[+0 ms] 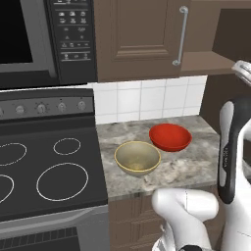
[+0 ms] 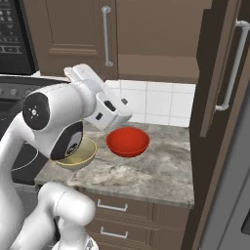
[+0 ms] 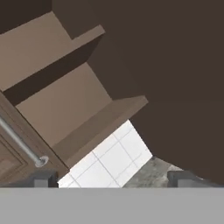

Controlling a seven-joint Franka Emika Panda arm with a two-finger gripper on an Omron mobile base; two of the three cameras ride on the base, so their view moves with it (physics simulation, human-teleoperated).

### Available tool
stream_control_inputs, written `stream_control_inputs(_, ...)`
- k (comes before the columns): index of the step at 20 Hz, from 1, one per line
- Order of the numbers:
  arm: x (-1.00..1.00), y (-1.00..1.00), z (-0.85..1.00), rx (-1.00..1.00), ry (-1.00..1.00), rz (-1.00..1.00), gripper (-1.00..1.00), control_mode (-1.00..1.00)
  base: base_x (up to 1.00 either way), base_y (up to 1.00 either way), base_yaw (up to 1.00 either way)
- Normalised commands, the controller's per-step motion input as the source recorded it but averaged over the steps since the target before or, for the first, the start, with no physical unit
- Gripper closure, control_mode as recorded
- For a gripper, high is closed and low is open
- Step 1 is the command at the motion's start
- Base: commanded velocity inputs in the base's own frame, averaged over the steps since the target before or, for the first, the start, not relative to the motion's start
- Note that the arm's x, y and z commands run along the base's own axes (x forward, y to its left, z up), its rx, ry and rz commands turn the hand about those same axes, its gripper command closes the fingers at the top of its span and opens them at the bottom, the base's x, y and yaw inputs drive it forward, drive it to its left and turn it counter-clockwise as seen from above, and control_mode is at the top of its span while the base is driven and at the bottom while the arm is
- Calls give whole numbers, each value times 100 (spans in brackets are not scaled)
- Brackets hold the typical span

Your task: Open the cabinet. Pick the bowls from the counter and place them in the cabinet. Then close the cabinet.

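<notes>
The cabinet (image 2: 146,44) hangs above the counter (image 2: 146,171) with its right door (image 2: 222,73) swung wide open, edge-on toward me, its silver handle (image 2: 232,63) on the outer face. The left door (image 1: 142,37) is shut, its bar handle (image 1: 182,35) running down its right edge. Inside the open half I can see the bare wooden floor of the cabinet and, in the hand view, a shelf (image 3: 83,41) above it.

Both bowls sit on the counter, right of the black stovetop (image 1: 49,171). The red bowl (image 1: 170,137) is farther back and to the right, near the white tiled wall (image 1: 147,98). The tan bowl (image 1: 138,158) is nearer and to the left, its rim just beside the red one; I cannot tell whether they touch. In the right base view the arm covers much of the tan bowl.

The gripper (image 3: 116,178) is raised above the counter, pointing up toward the open cabinet and the tiles beneath it. Its fingers (image 3: 43,179) stand far apart with nothing between them. It is well clear of both bowls.

A microwave (image 1: 44,39) hangs over the stove at far left, and drawers (image 2: 122,215) sit below the counter.
</notes>
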Motion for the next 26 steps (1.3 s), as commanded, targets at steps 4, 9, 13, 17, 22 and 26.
stream_control_inputs(4, 0, 61, -53, -18, 0, 0, -100, -100, 0, 0, 0)
stream_control_inputs(9, 0, 52, -9, -36, -17, 5, -100, -100, 0, 0, 0)
stream_control_inputs(13, 0, 49, 0, -32, -28, 3, -100, -100, 0, 0, 0)
stream_control_inputs(17, 0, 25, 4, -31, -17, 2, -100, -100, 0, 0, 0)
stream_control_inputs(22, 0, 10, 10, -29, 0, 0, -100, -100, 0, 0, 0)
stream_control_inputs(26, 19, 27, 0, -15, 1, 3, -100, -100, 0, 0, 0)
